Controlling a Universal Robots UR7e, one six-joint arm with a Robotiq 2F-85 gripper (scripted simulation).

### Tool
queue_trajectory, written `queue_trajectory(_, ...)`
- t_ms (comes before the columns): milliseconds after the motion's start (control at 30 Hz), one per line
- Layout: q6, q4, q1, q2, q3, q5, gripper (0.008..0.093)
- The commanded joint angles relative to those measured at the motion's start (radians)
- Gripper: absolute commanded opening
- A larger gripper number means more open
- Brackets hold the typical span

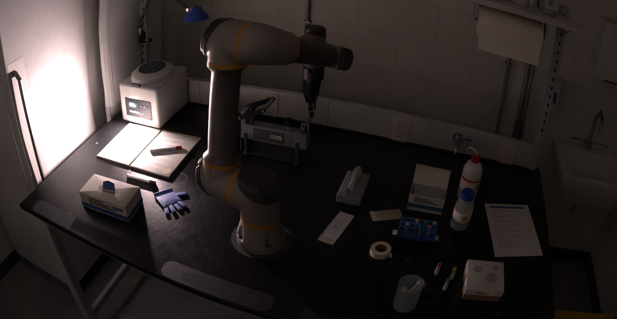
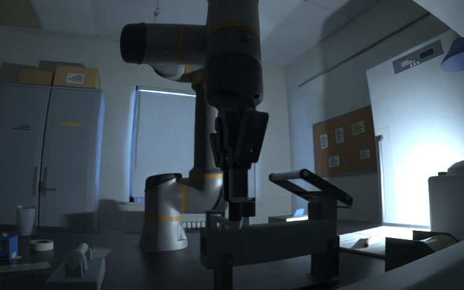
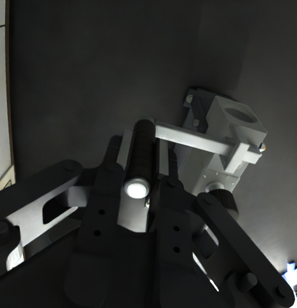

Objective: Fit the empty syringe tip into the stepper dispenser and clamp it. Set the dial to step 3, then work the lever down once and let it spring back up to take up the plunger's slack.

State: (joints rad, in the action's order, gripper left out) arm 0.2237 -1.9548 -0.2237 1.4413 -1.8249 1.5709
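My gripper (image 2: 237, 201) points straight down over one end of the stepper dispenser (image 2: 267, 239), closed on the dark grip of the dispenser's clamp arm. The syringe tip lies on the small stand, not in the dispenser's socket. The dispenser stands on legs at the back of the bench. Its lever (image 2: 310, 183) is raised, slanting up from the far end. In the wrist camera a knurled knob (image 3: 223, 200) shows beside the fingers. The dial's setting is too dark to read.
An open white box (image 1: 428, 188) stands to the right, with a blue tube rack (image 1: 416, 227), two bottles (image 1: 468, 188), tape roll (image 1: 380, 249) and a small stand (image 1: 353, 185). A centrifuge (image 1: 152, 93), open notebook (image 1: 149, 148), tissue box (image 1: 110, 196) and glove (image 1: 171, 203) lie left.
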Motion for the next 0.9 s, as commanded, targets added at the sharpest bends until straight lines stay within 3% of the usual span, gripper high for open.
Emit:
queue_trajectory(0,0.000,-0.001,0.000,0.000,0.000,0.000,0.0080)
queue_trajectory(467,0.000,-0.001,0.000,0.000,0.000,0.000,0.0085)
queue_trajectory(867,0.000,-0.001,0.000,0.000,0.000,0.000,0.0325)
